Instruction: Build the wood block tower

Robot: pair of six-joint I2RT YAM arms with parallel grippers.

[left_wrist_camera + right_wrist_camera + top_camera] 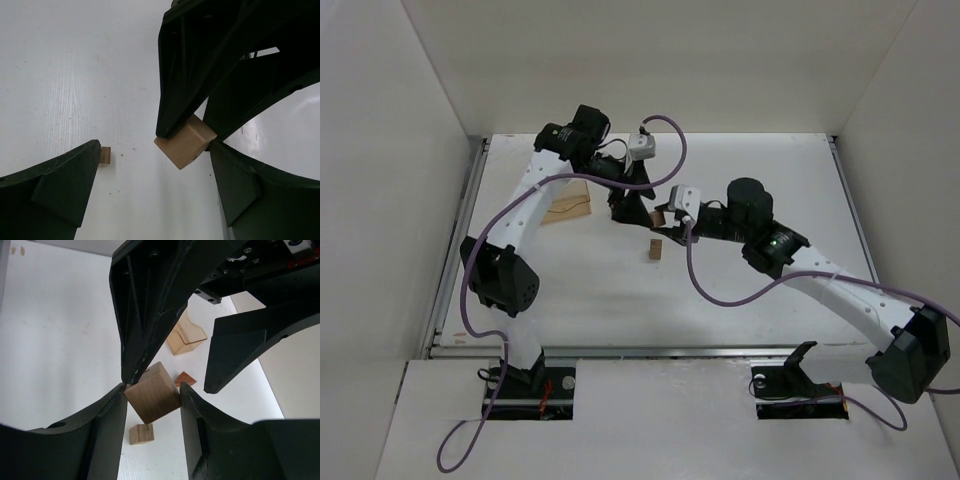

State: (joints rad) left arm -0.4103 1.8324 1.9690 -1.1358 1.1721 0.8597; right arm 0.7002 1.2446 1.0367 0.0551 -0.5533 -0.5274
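White table (pixel 770 180) below, right claw (pixel 152 386) grips tan block (pixel 151 401).

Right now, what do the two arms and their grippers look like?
The left arm and right arm have white links, black joint housings and a purple cable each. The left gripper and right gripper have black tapered fingers.

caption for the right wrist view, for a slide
Right hand holds a tan block inside the open left hand, over the table.
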